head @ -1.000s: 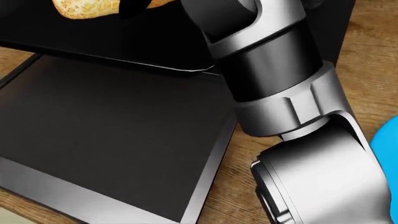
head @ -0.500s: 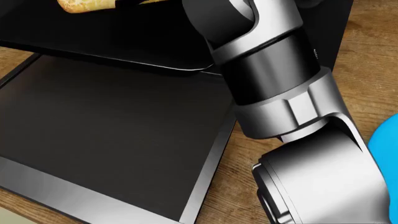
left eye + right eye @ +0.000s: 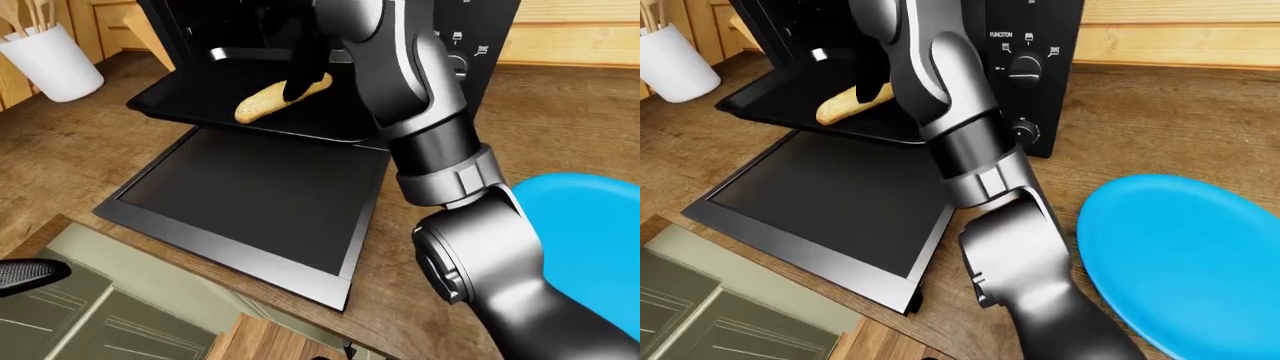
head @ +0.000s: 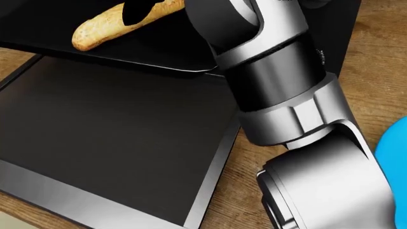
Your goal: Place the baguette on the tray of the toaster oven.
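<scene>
I have the right arm reaching up and across into the mouth of the toaster oven (image 3: 1040, 67), and the baguette (image 3: 280, 98) lies on the dark tray (image 3: 190, 101) that is pulled out over the lowered oven door (image 3: 250, 199). The right hand (image 3: 303, 71) is down on the loaf, its black fingers (image 4: 139, 13) across the upper half of it; they look wrapped around the bread, but I cannot tell whether they are really clamped on it or only resting over it, since the arm hides most of the hand. The baguette runs diagonally on the tray, its free pale end pointing toward the door. To the right of the toaster oven, on the wooden counter (image 3: 1160, 120), sits a blue plate (image 3: 1185, 255), well apart from the tray. To the left of the oven stands a white utensil holder (image 3: 55, 60). My left hand (image 3: 25, 274) shows only as a black tip at the left edge of the left-eye view, and its state is hidden.
</scene>
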Controlling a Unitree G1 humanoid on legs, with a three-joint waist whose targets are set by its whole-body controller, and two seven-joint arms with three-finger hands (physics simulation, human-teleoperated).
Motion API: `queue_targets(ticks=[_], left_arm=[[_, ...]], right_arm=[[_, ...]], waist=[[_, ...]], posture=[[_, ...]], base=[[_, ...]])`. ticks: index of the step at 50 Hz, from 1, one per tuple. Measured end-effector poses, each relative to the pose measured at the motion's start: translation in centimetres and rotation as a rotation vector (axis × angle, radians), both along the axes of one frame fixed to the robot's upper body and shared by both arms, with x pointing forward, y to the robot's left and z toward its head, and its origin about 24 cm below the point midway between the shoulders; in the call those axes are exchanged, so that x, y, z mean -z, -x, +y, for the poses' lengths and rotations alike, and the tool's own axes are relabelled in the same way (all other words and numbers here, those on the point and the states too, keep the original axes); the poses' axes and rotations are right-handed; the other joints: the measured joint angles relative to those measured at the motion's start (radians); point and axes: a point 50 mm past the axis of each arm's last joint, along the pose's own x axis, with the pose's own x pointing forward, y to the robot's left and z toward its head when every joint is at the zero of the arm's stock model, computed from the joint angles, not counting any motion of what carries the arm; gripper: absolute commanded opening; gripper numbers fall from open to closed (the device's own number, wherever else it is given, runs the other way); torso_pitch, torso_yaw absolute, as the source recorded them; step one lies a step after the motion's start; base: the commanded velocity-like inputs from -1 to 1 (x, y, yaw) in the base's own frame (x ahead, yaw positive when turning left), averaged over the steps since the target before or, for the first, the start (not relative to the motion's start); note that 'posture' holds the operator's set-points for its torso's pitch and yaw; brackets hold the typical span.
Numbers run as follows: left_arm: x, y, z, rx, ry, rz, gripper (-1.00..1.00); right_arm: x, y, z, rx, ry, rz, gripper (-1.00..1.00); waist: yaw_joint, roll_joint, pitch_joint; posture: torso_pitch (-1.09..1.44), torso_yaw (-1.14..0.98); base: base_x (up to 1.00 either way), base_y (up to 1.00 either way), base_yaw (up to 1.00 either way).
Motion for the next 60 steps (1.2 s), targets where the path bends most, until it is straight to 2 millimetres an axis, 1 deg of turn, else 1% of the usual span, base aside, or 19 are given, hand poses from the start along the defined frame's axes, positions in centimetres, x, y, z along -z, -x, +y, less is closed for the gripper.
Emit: queue_targets(ticks=[4,9,14,17,21,25,26,27,28,29,30,39,46,50,53,55,57,60], left_arm=[[0.0,0.0,0.0,-0.001,0.001,0.0,1.0],[0.1,-0.1,0.0,0.0,0.001,0.002,1.0],[0.1,-0.1,0.0,0.003,-0.002,0.005,1.0],[0.1,-0.1,0.0,0.0,-0.001,0.002,1.0],[0.0,-0.1,0.0,-0.002,-0.002,0.002,1.0],[0.0,-0.1,-0.1,0.002,-0.004,0.005,1.0],[0.0,-0.1,-0.1,0.002,-0.004,0.006,1.0],[0.0,-0.1,-0.1,0.002,-0.004,0.006,1.0],[0.0,-0.2,-0.1,0.002,-0.004,0.007,1.0],[0.0,-0.2,-0.1,0.002,-0.004,0.007,1.0],[-0.1,-0.1,-0.1,0.001,-0.004,0.007,1.0],[-0.4,-0.2,-0.1,-0.002,-0.007,0.003,1.0],[-0.7,-0.1,-0.1,-0.003,-0.011,-0.002,1.0],[-1.0,-0.1,-0.2,0.0,-0.016,-0.003,1.0],[-1.0,-0.3,-0.2,0.0,-0.013,-0.006,1.0],[-0.9,-0.3,-0.4,0.004,-0.017,0.0,1.0],[-0.9,-0.4,-0.5,0.008,-0.02,0.004,1.0],[-0.9,-0.4,-0.5,0.007,-0.018,0.002,1.0]], right_arm=[[-0.6,0.8,0.2,-0.014,-0.004,-0.005,0.29],[-1.4,2.3,0.7,-0.048,-0.016,-0.014,0.29],[-2.2,3.4,1.3,-0.075,-0.019,-0.021,0.29],[-2.8,4.2,1.4,-0.087,-0.03,-0.031,0.33],[-3.9,5.7,1.5,-0.11,-0.044,-0.056,0.5],[-5.1,6.9,1.4,-0.121,-0.056,-0.077,0.77],[-5.3,7.2,1.3,-0.121,-0.061,-0.082,0.77],[-5.6,7.4,1.1,-0.12,-0.066,-0.088,0.85],[-5.8,7.6,1.0,-0.118,-0.071,-0.093,0.88],[-5.9,7.7,0.8,-0.116,-0.076,-0.097,0.98],[-6.0,7.7,0.6,-0.113,-0.082,-0.098,1.0],[-6.7,8.5,-0.8,-0.09,-0.105,-0.103,1.0],[-7.7,9.8,-2.4,-0.07,-0.137,-0.123,1.0],[-8.1,10.8,-3.6,-0.053,-0.161,-0.14,1.0],[-8.6,12.7,-4.7,-0.046,-0.171,-0.162,1.0],[-9.1,13.3,-5.2,-0.033,-0.177,-0.171,1.0],[-9.5,13.4,-5.9,-0.013,-0.189,-0.172,1.0],[-9.4,12.6,-6.5,0.018,-0.205,-0.164,1.0]], waist=[[0.0,0.0,0.001],[-0.001,0.0,0.001],[-0.002,0.0,0.001],[-0.002,-0.001,0.003],[-0.002,-0.001,0.005],[-0.001,-0.001,0.005],[-0.001,-0.001,0.005],[-0.001,-0.002,0.005],[-0.001,-0.002,0.005],[-0.001,-0.002,0.004],[-0.002,-0.002,0.004],[-0.001,-0.002,0.01],[0.0,-0.004,0.013],[0.003,-0.007,0.014],[0.005,-0.009,0.019],[0.004,-0.009,0.018],[0.003,-0.01,0.015],[0.002,-0.008,0.01]], posture=[[0.0,0.63],[0.0,0.63],[0.0,0.63],[0.0,0.63],[0.0,0.63],[0.0,0.63],[0.0,0.63],[0.0,0.63],[0.0,0.63],[0.0,0.63],[0.0,0.63],[0.0,0.63],[0.0,0.63],[0.0,0.63],[0.0,0.63],[0.0,0.63],[0.0,0.63],[0.0,0.63]], base=[[0.0,0.0,0.0],[0.0,0.0,0.0],[0.0,0.0,0.0],[0.0,0.0,0.0],[0.0,0.0,0.0],[0.0,0.0,0.0],[0.0,0.0,0.0],[0.0,0.0,0.0],[0.0,0.0,0.0],[0.0,0.0,0.0],[0.0,0.0,0.0],[0.0,0.0,0.0],[0.0,0.0,0.0],[0.0,0.0,0.0],[0.0,0.0,0.0],[0.0,0.0,0.0],[0.0,0.0,0.0],[0.0,0.0,0.0]])
